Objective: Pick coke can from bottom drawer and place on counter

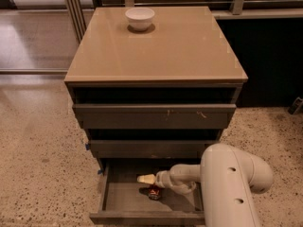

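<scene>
In the camera view, the bottom drawer [122, 203] stands pulled out under two closed drawers [154, 115]. The coke can [154, 192] sits on its grey floor, near the middle. The white arm [227, 183] reaches in from the right, and the gripper [146, 178] hangs inside the drawer, just above and left of the can. It is spread; I cannot tell whether it touches the can. A white bowl [140, 18] rests at the back of the tan tabletop [156, 51].
</scene>
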Controlling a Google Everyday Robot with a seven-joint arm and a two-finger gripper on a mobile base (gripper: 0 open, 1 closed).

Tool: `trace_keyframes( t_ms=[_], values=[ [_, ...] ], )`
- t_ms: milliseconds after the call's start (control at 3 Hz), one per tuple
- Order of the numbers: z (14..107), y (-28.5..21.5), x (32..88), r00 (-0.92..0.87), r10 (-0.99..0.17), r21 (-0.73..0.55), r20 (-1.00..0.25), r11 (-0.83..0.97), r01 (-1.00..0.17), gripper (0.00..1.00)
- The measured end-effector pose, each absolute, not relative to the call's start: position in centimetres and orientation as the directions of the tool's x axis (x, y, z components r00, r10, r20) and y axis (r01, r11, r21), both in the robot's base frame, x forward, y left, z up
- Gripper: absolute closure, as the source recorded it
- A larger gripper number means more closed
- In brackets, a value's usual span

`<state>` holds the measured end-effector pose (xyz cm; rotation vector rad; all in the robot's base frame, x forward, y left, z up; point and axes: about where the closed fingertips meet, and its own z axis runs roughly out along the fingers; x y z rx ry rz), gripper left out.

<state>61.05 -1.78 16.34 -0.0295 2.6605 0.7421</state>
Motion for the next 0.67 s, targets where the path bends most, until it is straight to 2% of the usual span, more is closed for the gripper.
trace_keyframes(
  t_ms=[667],
  values=[
    [14.12, -2.79, 60.55, -0.940, 0.103, 0.469, -0.326, 0.881, -0.066, 0.00]
  ],
)
